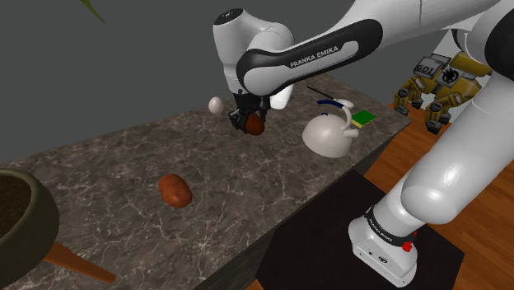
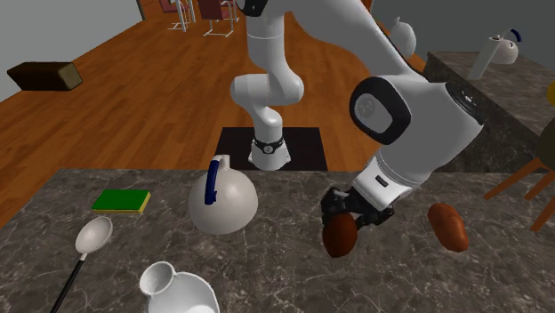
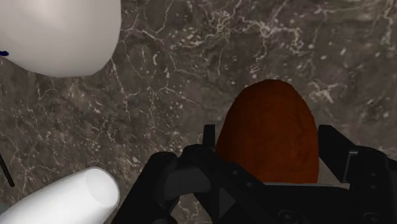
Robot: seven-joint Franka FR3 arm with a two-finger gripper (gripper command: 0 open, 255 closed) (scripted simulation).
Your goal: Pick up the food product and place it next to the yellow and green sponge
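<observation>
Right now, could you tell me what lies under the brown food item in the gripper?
Only dark marbled countertop shows beneath the brown food item, which the gripper holds clear of it. The item covers the patch directly below.

- White arm (image 1: 449, 156) with dark joints rises from its base, bends over and reaches out to the pincer.
- Its forearm, lettered "FRANKA EMIKA", slopes down to the wrist just above the pincer.
- The black pincer (image 1: 250, 120) (image 2: 345, 222) (image 3: 270, 137) points downward, held above the surface (image 1: 123, 165).
- The two fingers (image 3: 337, 149) clasp a reddish-brown oval food item (image 1: 255, 126) (image 2: 339, 237) (image 3: 270, 121) between them; it sticks out past the fingertips.
</observation>
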